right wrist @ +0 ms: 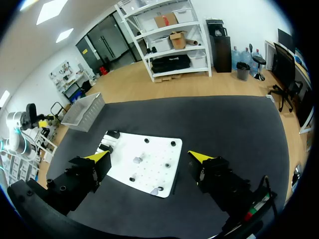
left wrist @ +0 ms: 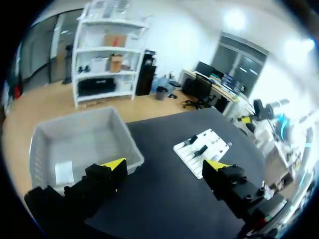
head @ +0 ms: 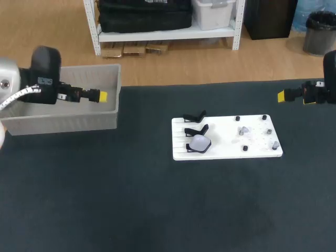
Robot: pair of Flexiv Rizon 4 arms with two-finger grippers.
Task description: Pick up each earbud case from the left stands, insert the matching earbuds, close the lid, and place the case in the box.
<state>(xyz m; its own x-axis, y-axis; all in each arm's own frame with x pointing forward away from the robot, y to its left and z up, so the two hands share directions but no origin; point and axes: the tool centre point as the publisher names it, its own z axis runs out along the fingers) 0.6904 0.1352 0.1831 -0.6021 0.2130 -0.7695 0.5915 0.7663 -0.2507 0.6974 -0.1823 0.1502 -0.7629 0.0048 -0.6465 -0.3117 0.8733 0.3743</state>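
A white board [head: 226,149] lies mid-table. Three black stands line its left side; the nearest carries a pale rounded earbud case [head: 199,143], while the two behind it [head: 195,116] stand bare. Small pale earbuds [head: 243,130] [head: 274,145] sit among black pegs on the board's right half. My left gripper [head: 101,96] hangs open and empty over the grey box [head: 63,123]. My right gripper [head: 282,96] hovers open and empty off the board's far right corner. In the right wrist view the board [right wrist: 149,149] lies ahead of the gripper [right wrist: 149,157]. The left wrist view has the box [left wrist: 130,144] under its gripper [left wrist: 164,165].
The grey box stands at the table's far left edge, with a white slip of paper [left wrist: 64,172] on its floor. Dark table surface [head: 131,205] spreads around the board on every side.
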